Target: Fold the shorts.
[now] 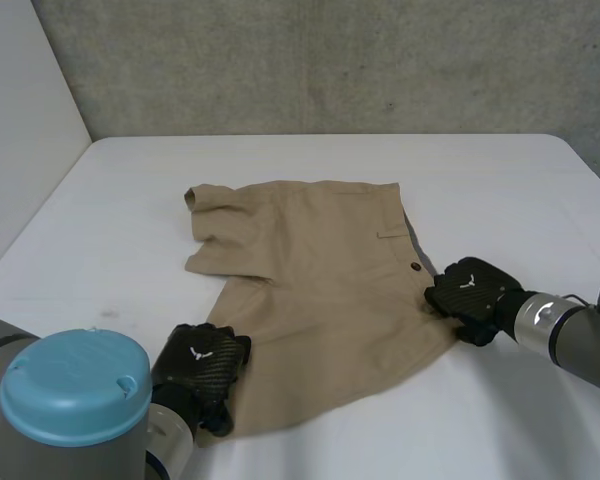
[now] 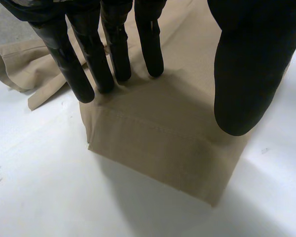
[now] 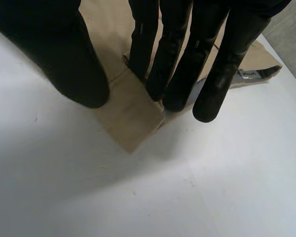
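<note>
The tan shorts lie flat in the middle of the white table. One leg points to the upper left of the frame and the other to the lower left. The waist is on the right, with a small dark button near it.

The left hand is at the lower left, on the end of the near leg. Up close, its fingers are straight, and their tips rest on the shorts just behind the hem. Its thumb hangs over the cloth beside them. The hand is spread out and holds nothing.

The right hand is at the right, by the waist corner. Its fingers are straight too. Some tips sit on the corner of the shorts and the rest are over the table. Its thumb is on the other side of that corner. This hand is closing on that corner.
</note>
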